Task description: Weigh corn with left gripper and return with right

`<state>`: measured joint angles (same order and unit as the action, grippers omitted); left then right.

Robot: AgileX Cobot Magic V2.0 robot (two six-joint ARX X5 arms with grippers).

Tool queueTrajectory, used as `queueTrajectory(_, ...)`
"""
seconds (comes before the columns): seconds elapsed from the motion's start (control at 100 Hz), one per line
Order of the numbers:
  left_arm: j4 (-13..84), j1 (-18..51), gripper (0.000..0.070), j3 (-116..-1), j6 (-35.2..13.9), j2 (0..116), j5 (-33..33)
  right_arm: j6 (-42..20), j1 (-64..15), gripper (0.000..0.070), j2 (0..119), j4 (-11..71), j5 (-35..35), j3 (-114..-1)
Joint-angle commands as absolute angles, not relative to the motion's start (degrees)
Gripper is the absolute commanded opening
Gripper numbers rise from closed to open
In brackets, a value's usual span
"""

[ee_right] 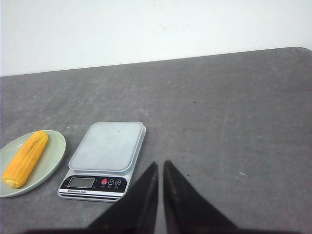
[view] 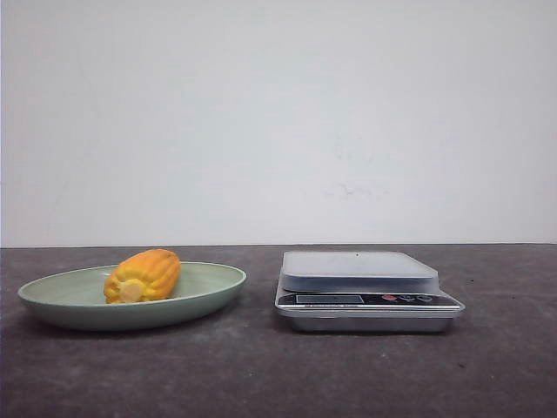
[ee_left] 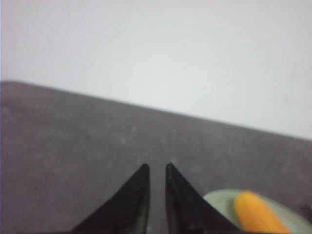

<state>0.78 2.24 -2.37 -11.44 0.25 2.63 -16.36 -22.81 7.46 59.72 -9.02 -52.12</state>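
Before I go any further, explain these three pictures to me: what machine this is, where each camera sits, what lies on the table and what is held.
This is a two-armed robot at a table. The front picture looks forward over the dark table; no arm shows in it. A corn lies on a green plate, and a kitchen scale stands apart to the plate's right with nothing on its platform.

The other two pictures come from cameras on the wrists. The black points at their lower edge are the fingers of each arm's grasping tool: the left tool near the plate, the right tool near the scale. Both sets of fingers are nearly together and hold nothing.
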Motion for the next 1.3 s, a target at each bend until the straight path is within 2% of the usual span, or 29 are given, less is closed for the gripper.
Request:
queueTrajectory(0.0,-1.10,2.00,0.0017,-1.17,-9.63,0.19,2.33,-16.47,-23.00,0.0012,7.42,59.13,-9.04,-52.60)
queueTrajectory(0.2,3.99,1.67,0.0017,-0.75,-5.52,0.19,2.33,-16.47,-23.00,0.0012,7.42,59.13,-9.04,-52.60)
queueTrajectory(0.35,11.03,1.67,0.0017,-0.78,-5.43,0.19,2.33,-16.47,-23.00,0.0012,7.42,59.13,-9.04,-52.60)
queueTrajectory(1.11,10.74,1.67,0.0017,-1.02,-5.41,0.34,2.33,-16.40,-23.00,0.0012,7.42,59.11,-9.06,-52.60)
queueTrajectory(1.29,10.72,1.67,0.0017,-1.02,-5.41,0.34,2.33,-12.60,-22.04,0.0012,7.16,56.55,-12.80,-52.23)
